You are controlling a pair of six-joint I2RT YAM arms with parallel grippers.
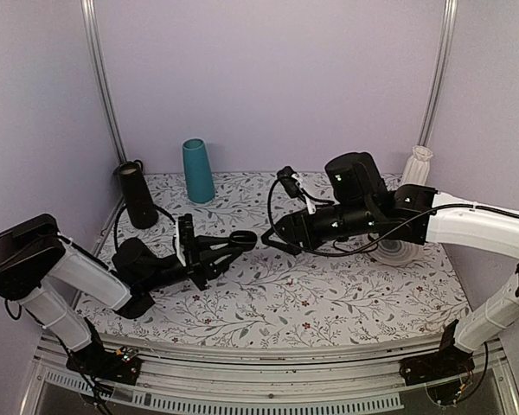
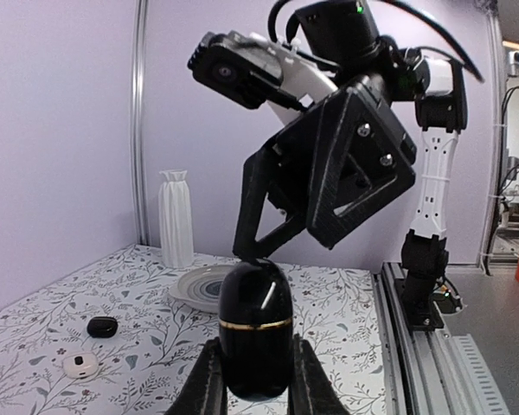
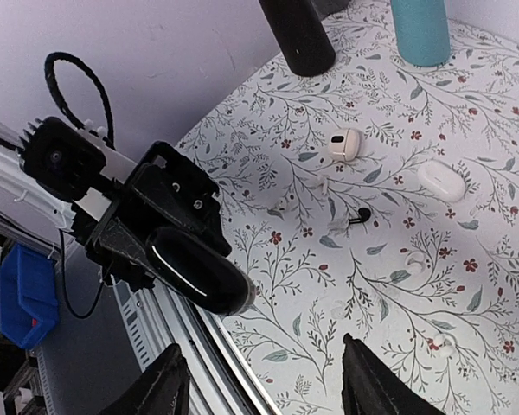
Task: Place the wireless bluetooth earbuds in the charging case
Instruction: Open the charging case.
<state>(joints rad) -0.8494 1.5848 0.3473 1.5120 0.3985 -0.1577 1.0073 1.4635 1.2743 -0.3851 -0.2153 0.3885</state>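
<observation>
While the left gripper (image 2: 255,385) pinches the case (image 2: 255,320) upright with its lid shut, the right gripper (image 3: 264,385) hangs spread just before it. What looks like a black earbud (image 3: 360,214) lies well beyond. Opening the lid seems next, which calls for a fingertip at the seam.

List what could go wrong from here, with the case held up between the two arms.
1. The left claw pinches only the lower end of the charging case, off the table. A push from the open right claw near its top could tilt it or slip it out.
2. The case looks shut along its gold seam, so nothing can go in yet.
3. The black earbud is tiny and lies among white cases. A missed pick seems possible.
</observation>
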